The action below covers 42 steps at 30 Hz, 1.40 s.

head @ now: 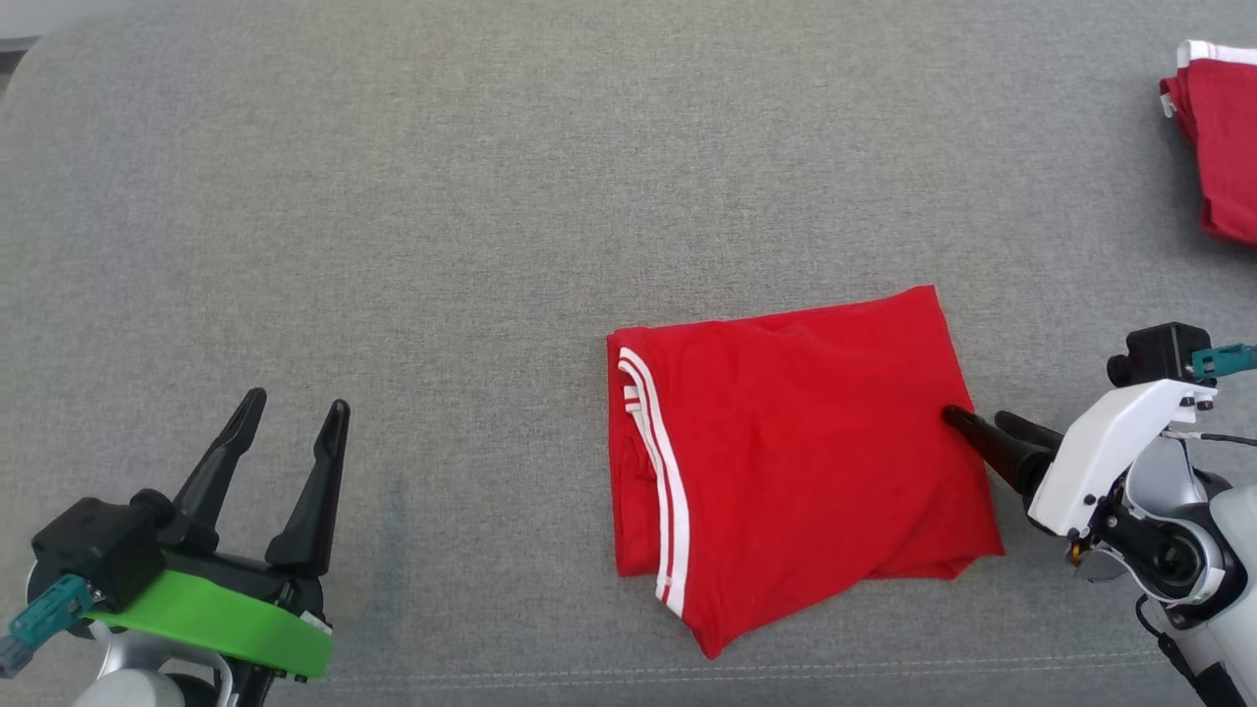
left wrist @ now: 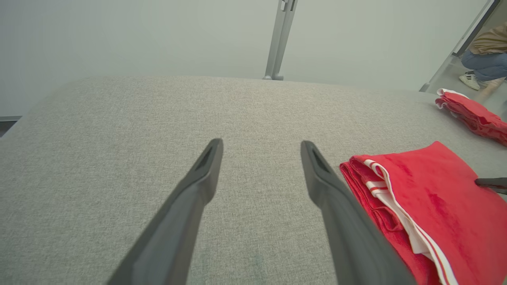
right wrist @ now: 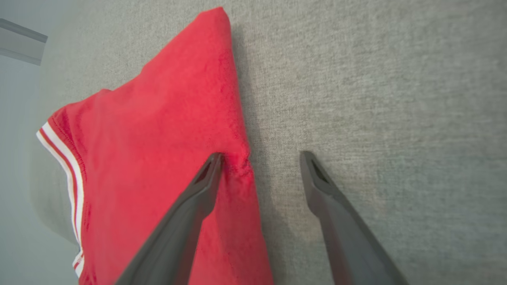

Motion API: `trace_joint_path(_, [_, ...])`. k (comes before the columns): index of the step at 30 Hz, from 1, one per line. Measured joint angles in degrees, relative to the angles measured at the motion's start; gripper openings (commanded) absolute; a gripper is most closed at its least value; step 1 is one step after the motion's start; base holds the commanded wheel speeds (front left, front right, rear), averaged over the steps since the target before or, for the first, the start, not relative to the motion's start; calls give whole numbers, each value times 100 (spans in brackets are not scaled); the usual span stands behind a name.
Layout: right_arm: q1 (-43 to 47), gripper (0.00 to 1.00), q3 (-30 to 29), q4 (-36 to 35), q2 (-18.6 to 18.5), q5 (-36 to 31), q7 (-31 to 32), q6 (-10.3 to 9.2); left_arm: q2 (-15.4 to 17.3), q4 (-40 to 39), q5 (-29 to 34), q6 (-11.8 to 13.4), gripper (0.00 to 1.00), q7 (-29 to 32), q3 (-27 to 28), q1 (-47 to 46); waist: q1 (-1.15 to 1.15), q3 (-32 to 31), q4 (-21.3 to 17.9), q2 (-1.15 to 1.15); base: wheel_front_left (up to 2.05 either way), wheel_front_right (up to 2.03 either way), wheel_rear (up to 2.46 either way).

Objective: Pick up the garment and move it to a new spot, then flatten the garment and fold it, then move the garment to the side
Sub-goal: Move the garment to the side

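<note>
The red garment [head: 795, 452] with white stripes lies folded on the grey fabric table [head: 442, 245], right of centre. My right gripper [head: 977, 415] is open at the garment's right edge. In the right wrist view the right gripper [right wrist: 261, 154] straddles that edge: one finger rests on the red garment [right wrist: 158, 130], the other stands over bare table. My left gripper [head: 299, 401] is open at the lower left, well clear of the cloth. From the left wrist, the left gripper [left wrist: 261, 143] points across the table with the garment [left wrist: 435, 206] to its right.
A second red folded cloth [head: 1218, 147] lies at the table's far right edge. Beyond the table stand a metal post [left wrist: 279, 39] and a crouching person [left wrist: 487, 59]. The table's front seam [head: 628, 678] runs close to me.
</note>
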Motion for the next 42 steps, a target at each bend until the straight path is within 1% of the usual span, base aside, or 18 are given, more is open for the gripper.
trace_joint_path(2, [-66, 99, -3, 115, -10, 115, 101, 77, -32, 30, 1, -4, 100, -1, -18, -51, 0, 29, 79, 0, 0, 0, 0])
trace_joint_path(3, [-92, 40, -16, 151, 1, 199, 131, 84, -44, 41, 2, -4, 100, -1, -24, -66, 0, 36, 119, 0, 0, 0, 0])
trace_joint_path(4, [-120, 0, -20, 181, 10, 252, 159, 113, -53, 56, 5, -4, 100, -2, -30, -73, 0, 40, 160, 0, 0, 0, 0])
trace_joint_path(9, [-300, 0, 40, 236, 143, 448, 339, 315, -160, 165, 16, -4, 100, -3, -63, -74, 0, 3, 333, 0, 0, 0, 0])
trace_joint_path(15, [-631, 0, 229, -19, 98, 450, 587, 602, -205, 352, 15, -4, 100, -29, 14, -63, 0, -190, 427, 0, 0, 0, 0])
trace_joint_path(16, [-686, 0, 253, -60, 99, 452, 634, 632, -205, 383, 12, -4, 100, -29, 31, -58, 0, -227, 436, 0, 0, 0, 0])
trace_joint_path(19, [-782, 0, 275, -127, 23, 452, 765, 634, -205, 412, 8, -4, 100, -30, 45, -23, 0, -329, 450, 0, 0, 0, 0])
trace_joint_path(22, [-834, 0, 208, -151, -202, 441, 933, 606, -205, 372, -1, -4, 100, -36, 92, 48, 0, -379, 456, 0, 0, 0, 0])
trace_joint_path(23, [-885, 0, 193, -166, -249, 431, 956, 573, -204, 355, -1, -4, 100, -36, 114, 64, 0, -368, 449, 0, 0, 0, 0])
trace_joint_path(26, [-1046, 0, 49, -263, -453, 365, 990, 557, -204, 304, -1, -4, 100, -69, 151, 69, 0, -318, 408, 0, 0, 0, 0])
trace_joint_path(27, [-1120, 0, -37, -272, -515, 332, 990, 491, -204, 302, -1, -4, 100, -81, 174, 74, 0, -305, 388, 0, 0, 0, 0])
trace_joint_path(32, [-1506, 0, -124, -333, -939, 46, 1183, 368, -200, 229, -1, -4, 100, -85, 221, 84, 0, -226, 260, 0, 0, 0, 0])
trace_joint_path(38, [-2129, 0, -298, -280, -1478, -536, 1243, 157, -169, 42, 1, -4, 100, -83, 203, 65, 0, -17, 127, 0, 0, 0, 0])
trace_joint_path(42, [-2475, 0, -469, -208, -1694, -738, 1284, -24, -146, -77, 19, -4, 100, -75, 176, 43, 0, 173, 45, 0, 0, 0, 0])
